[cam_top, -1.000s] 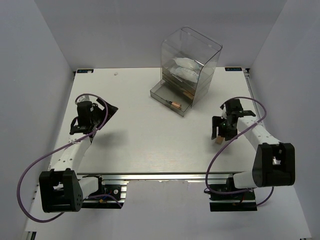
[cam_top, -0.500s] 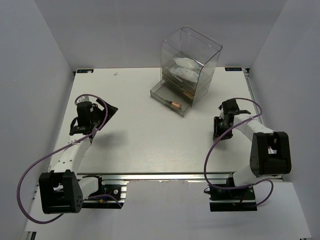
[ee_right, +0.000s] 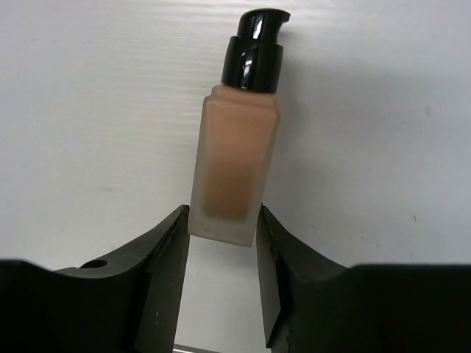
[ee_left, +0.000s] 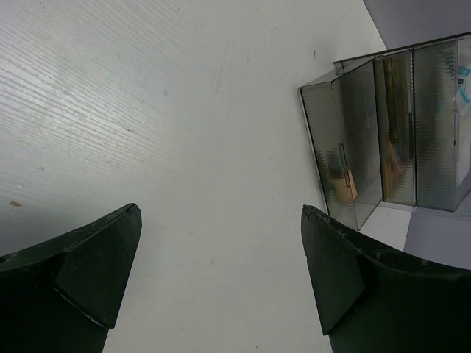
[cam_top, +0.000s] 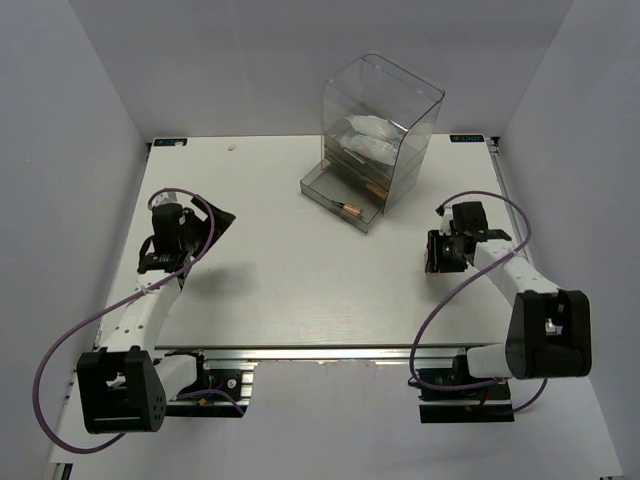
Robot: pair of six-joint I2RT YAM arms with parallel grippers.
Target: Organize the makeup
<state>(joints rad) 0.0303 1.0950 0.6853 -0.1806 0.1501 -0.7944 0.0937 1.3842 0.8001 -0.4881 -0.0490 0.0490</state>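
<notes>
My right gripper [ee_right: 221,254] is shut on the base of a tan foundation bottle [ee_right: 235,165] with a black pump cap, which points away from me just above the white table. In the top view the right gripper [cam_top: 438,256] is at the right of the table and hides the bottle. My left gripper [ee_left: 221,272] is open and empty over bare table; it is at the left in the top view [cam_top: 160,258]. Another tan bottle [cam_top: 350,208] lies in the open grey drawer [cam_top: 322,188]. White packets [cam_top: 368,140] sit inside the clear box.
The tall clear plastic box [cam_top: 385,110] with grey drawers stands at the back centre-right; its bottom drawer is pulled out toward me. It also shows in the left wrist view [ee_left: 390,132]. White walls enclose the table [cam_top: 300,270].
My right gripper has turned and shifted slightly toward the back with the bottle, which showed below the fingers before and is now hidden under them in the top view. The left arm has barely moved.
</notes>
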